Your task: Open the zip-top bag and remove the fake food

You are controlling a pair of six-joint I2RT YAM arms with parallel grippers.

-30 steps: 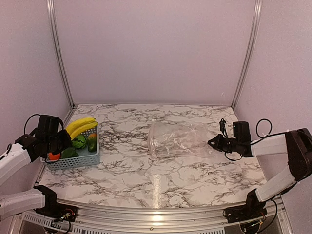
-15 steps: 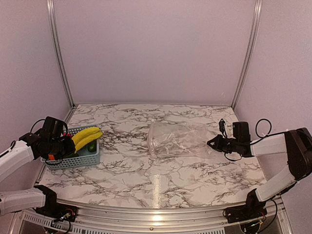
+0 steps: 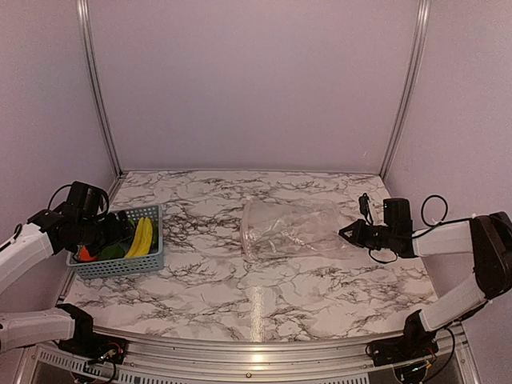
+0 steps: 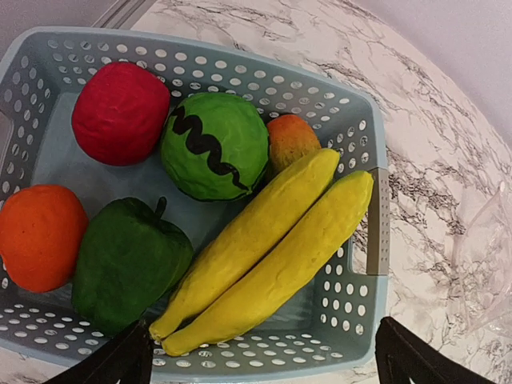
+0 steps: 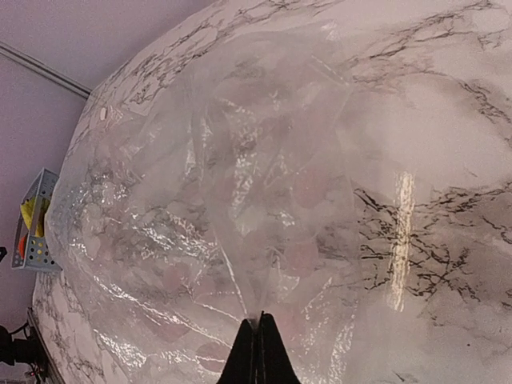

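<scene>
The clear zip-top bag (image 3: 288, 228) lies crumpled mid-table with no food showing inside it (image 5: 224, 184). My right gripper (image 3: 346, 234) is shut on the bag's right edge, a thin fold pinched between its tips (image 5: 258, 320). The fake food sits in a light blue basket (image 4: 376, 232) at the left: two yellow bananas (image 4: 272, 248), a red fruit (image 4: 120, 112), a green ball with a black zigzag (image 4: 214, 144), an orange ball (image 4: 36, 236) and a dark green pepper (image 4: 128, 264). My left gripper (image 4: 264, 360) hangs open just above the basket (image 3: 152, 260), holding nothing.
A small orange piece (image 4: 290, 140) lies behind the bananas in the basket. Metal posts (image 3: 96, 88) and pale walls close in the table at the back and both sides. Marbled tabletop (image 3: 240, 296) stretches between the basket and the bag.
My left gripper opened and the bananas dropped from its grip to lie inside the basket. The right gripper stayed shut on the bag.
</scene>
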